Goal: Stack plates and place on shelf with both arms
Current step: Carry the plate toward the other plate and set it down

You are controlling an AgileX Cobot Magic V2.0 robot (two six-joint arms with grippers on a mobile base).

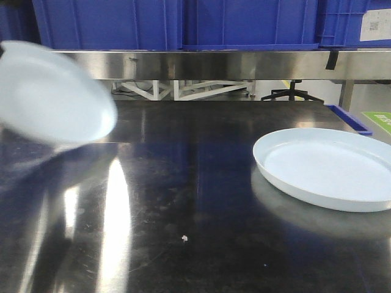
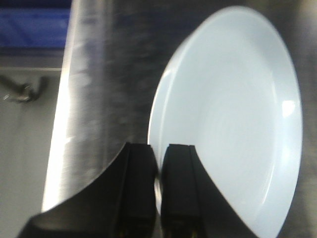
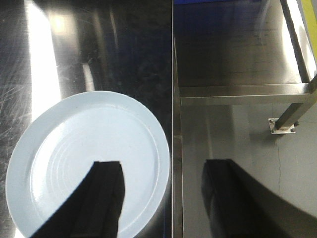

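Observation:
One pale bluish-white plate (image 1: 55, 91) hangs tilted and motion-blurred above the table's left side. In the left wrist view this plate (image 2: 233, 114) stands on edge, and my left gripper (image 2: 159, 158) is shut on its rim, one black finger on each face. The other plate (image 1: 330, 168) lies flat on the dark table at the right. From above, this plate (image 3: 84, 148) sits close to the table's edge. My right gripper (image 3: 164, 163) is open over it, one finger above the plate's inside and the other out past the table edge. Neither gripper shows clearly in the front view.
A stainless shelf (image 1: 214, 64) runs across above the back of the table, with blue bins (image 1: 183, 24) on it. The table edge (image 3: 173, 99) drops to a lower steel frame (image 3: 242, 91) and floor. A chair base (image 1: 293, 94) stands behind.

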